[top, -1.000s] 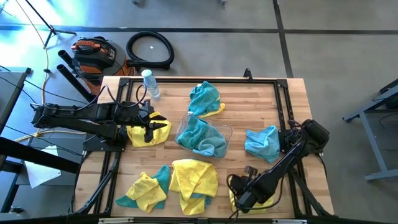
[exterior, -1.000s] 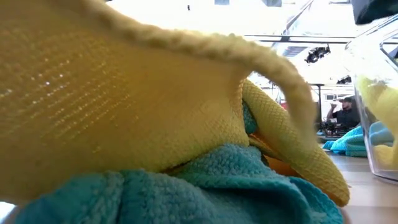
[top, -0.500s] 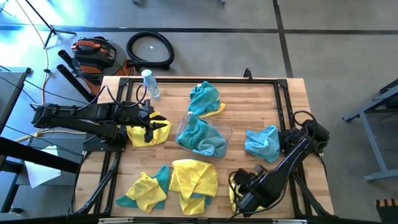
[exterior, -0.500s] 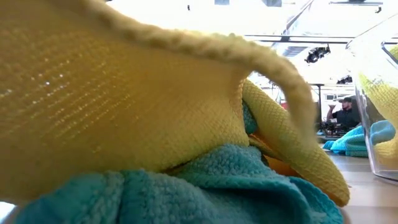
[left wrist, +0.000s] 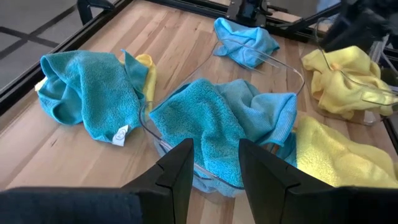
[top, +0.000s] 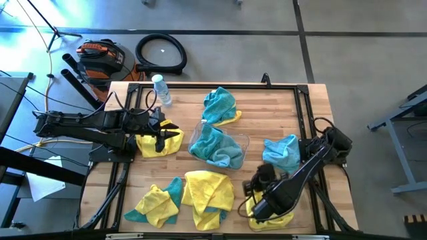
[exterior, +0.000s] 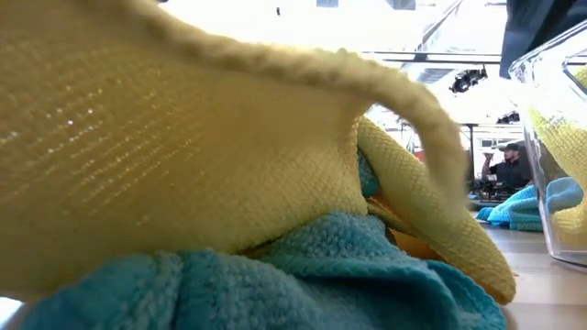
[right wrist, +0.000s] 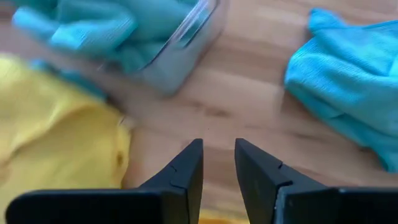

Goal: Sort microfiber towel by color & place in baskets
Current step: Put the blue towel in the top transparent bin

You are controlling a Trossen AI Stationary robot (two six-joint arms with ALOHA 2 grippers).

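High view, table: A wooden table seen from straight above, with yellow and teal cloths scattered over it and a clear bottle near the far left corner.
High view, baskets: One clear basket sat near the middle, filled with teal cloths. A second basket at the near right edge held a yellow cloth, mostly hidden by the right arm.
High view, loose cloths: A teal cloth over a yellow one lay at the far middle, a lone teal cloth at the right, a yellow cloth at the left beneath the left arm, and two mixed yellow and teal heaps at the near edge.
High view, arms: The left tool hung above the left yellow cloth. The right tool hovered beside the near right basket.
Low view: Almost wholly filled by a yellow cloth draped over a teal one; a clear basket wall showed at the right edge, yellow cloth inside.
Left wrist view: The left tool had its fingers apart and empty, aimed at the teal-filled basket.
Right wrist view: The right tool had its fingers slightly apart, gripping nothing, above bare wood.
Progress: Partly done, by the look of it. Each basket held one colour, yet about five piles stayed loose on the table.
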